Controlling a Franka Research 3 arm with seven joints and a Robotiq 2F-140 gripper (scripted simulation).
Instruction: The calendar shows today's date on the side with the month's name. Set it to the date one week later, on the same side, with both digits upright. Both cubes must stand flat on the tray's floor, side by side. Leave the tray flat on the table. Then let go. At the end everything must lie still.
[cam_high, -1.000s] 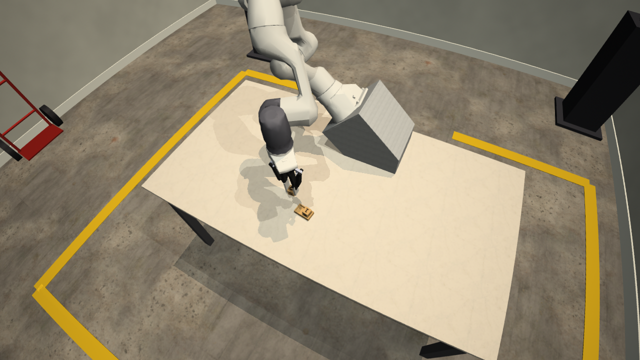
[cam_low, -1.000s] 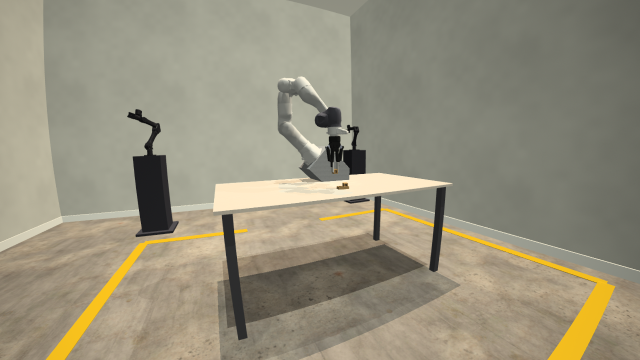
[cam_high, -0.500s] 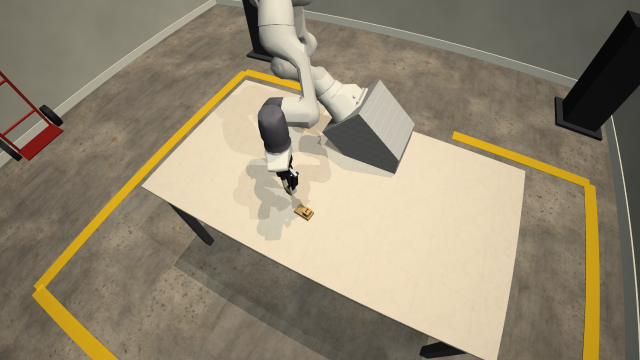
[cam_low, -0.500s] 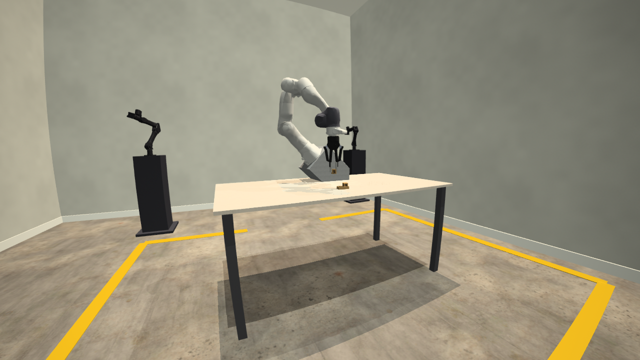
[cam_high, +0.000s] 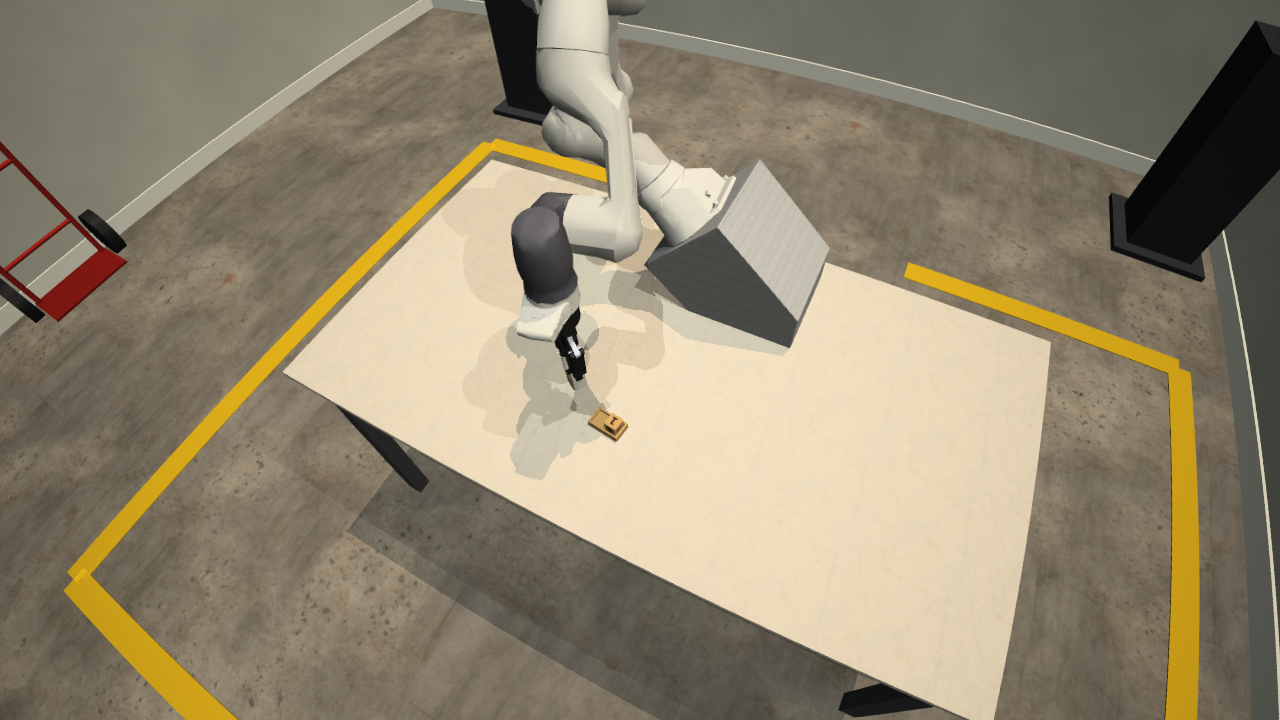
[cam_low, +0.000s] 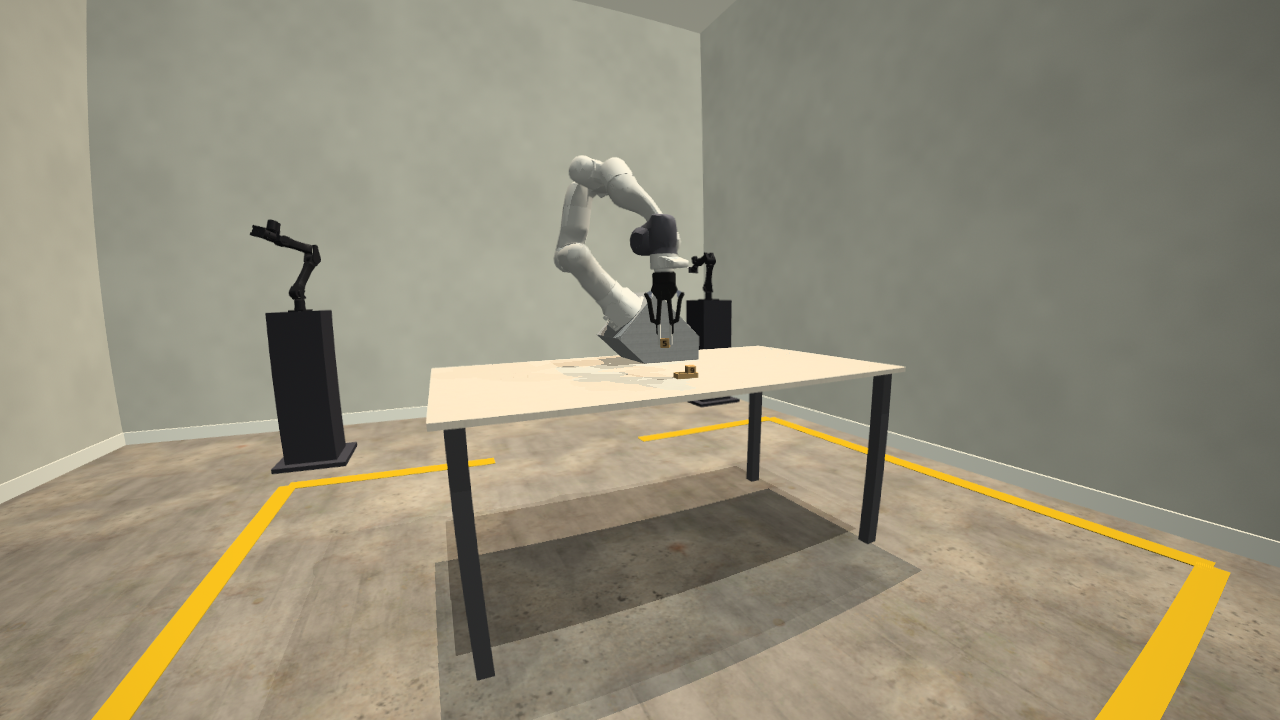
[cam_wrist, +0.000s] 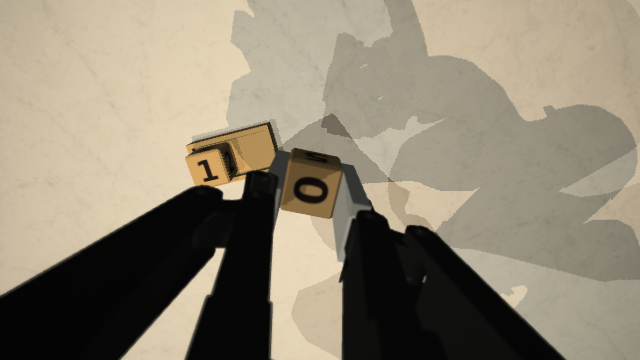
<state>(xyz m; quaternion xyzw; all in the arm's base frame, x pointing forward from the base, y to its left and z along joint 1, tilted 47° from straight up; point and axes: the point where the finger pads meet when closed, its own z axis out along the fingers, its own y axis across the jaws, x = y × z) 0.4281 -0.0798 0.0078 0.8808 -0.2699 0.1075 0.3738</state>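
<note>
My gripper is shut on a wooden cube and holds it above the table. The face turned to the wrist camera shows a 0; the face above it shows a 5. The wooden tray lies flat on the table, beyond and to the left of the held cube. A second cube stands in the tray's left half with a 1 on top; the tray's right half is empty. In the top view the gripper hangs up and left of the tray. In the exterior view the held cube hangs above and left of the tray.
The grey wedge-shaped robot base stands on the table behind the tray. Black pedestals stand on the floor around the table. A red hand truck is at the far left.
</note>
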